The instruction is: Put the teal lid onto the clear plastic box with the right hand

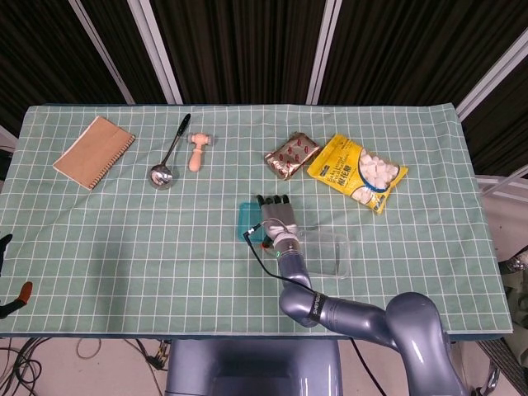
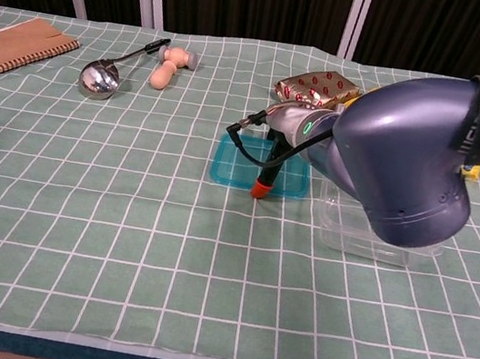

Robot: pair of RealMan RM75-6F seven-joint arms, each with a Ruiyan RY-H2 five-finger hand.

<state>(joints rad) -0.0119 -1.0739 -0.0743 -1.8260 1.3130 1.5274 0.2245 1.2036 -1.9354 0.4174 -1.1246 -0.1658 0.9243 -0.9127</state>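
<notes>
The teal lid (image 1: pixel 246 219) (image 2: pixel 231 167) lies flat on the cloth near the table's middle. Just to its right stands the clear plastic box (image 1: pixel 332 254) (image 2: pixel 367 243), open at the top. My right hand (image 1: pixel 278 219) (image 2: pixel 290 136) stretches over the lid's right part with its dark fingertips reaching past the far edge. Its orange-tipped thumb (image 2: pixel 260 187) touches down at the lid's near edge. The lid does not look lifted. My left hand (image 1: pixel 10 280) shows only at the left edge of the head view, off the table, fingers apart and holding nothing.
At the back lie a brown notebook (image 1: pixel 93 151), a metal ladle (image 1: pixel 167 154), a small wooden piece (image 1: pixel 197 152), a red-patterned foil pack (image 1: pixel 291 155) and a yellow snack bag (image 1: pixel 358 172). My right forearm (image 2: pixel 400 160) covers the box's far side in the chest view.
</notes>
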